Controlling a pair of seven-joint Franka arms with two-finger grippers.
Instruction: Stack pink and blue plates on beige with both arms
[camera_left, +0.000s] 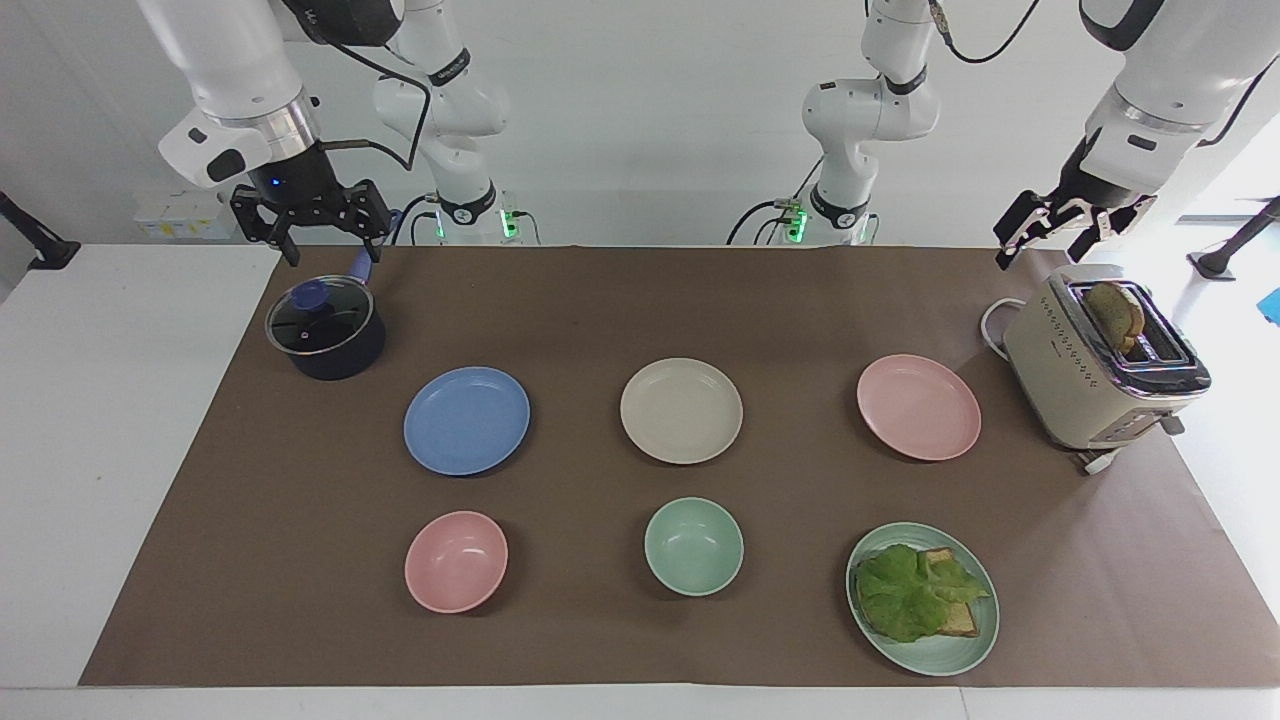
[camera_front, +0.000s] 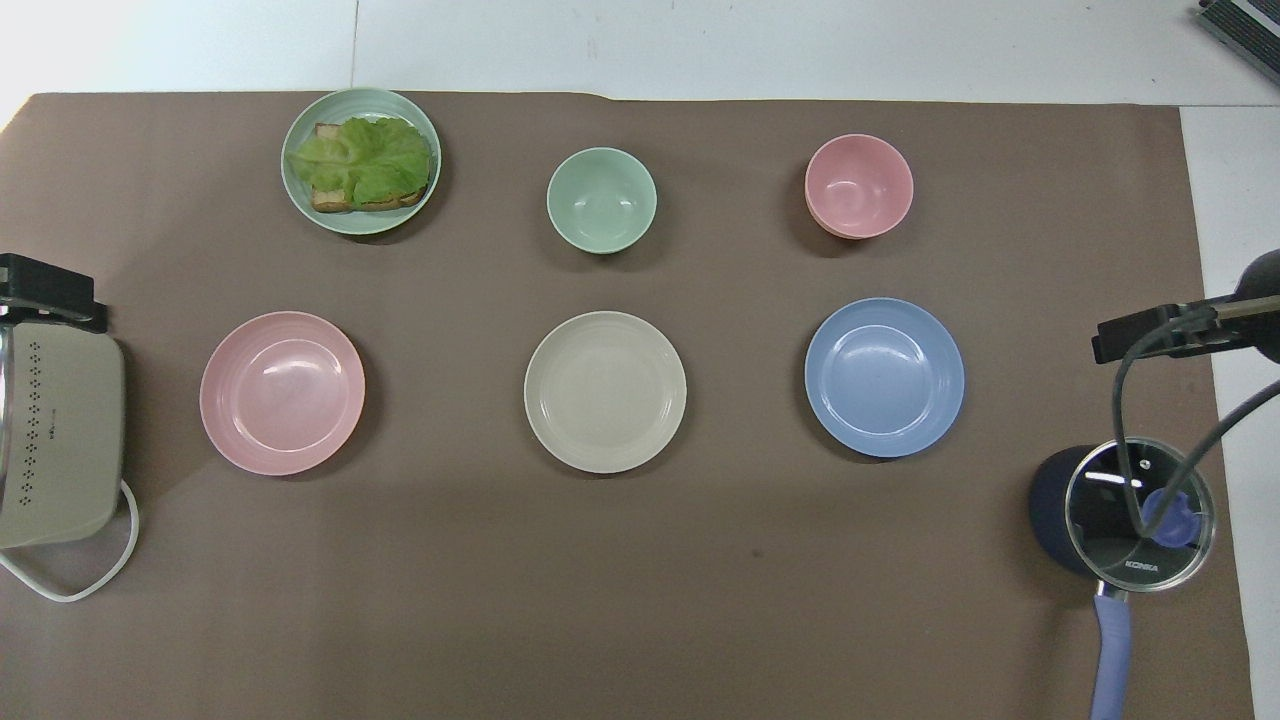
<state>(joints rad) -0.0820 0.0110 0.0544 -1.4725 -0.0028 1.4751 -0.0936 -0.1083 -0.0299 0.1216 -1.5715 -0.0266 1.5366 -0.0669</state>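
Three equal plates lie in a row across the brown mat. The beige plate (camera_left: 681, 410) (camera_front: 605, 391) is in the middle. The blue plate (camera_left: 466, 420) (camera_front: 885, 377) lies toward the right arm's end, and the pink plate (camera_left: 919, 407) (camera_front: 282, 392) toward the left arm's end. All three are empty and apart from each other. My right gripper (camera_left: 330, 252) hangs open over the lidded pot and holds nothing. Over the toaster my left gripper (camera_left: 1040, 255) is also open and empty. Only a black edge of the left hand shows in the overhead view.
A dark pot with a glass lid (camera_left: 325, 328) stands at the right arm's end, a beige toaster (camera_left: 1095, 375) with toast at the left arm's end. Farther from the robots are a pink bowl (camera_left: 456, 561), a green bowl (camera_left: 694, 546) and a green plate (camera_left: 940, 660) with lettuce and toast.
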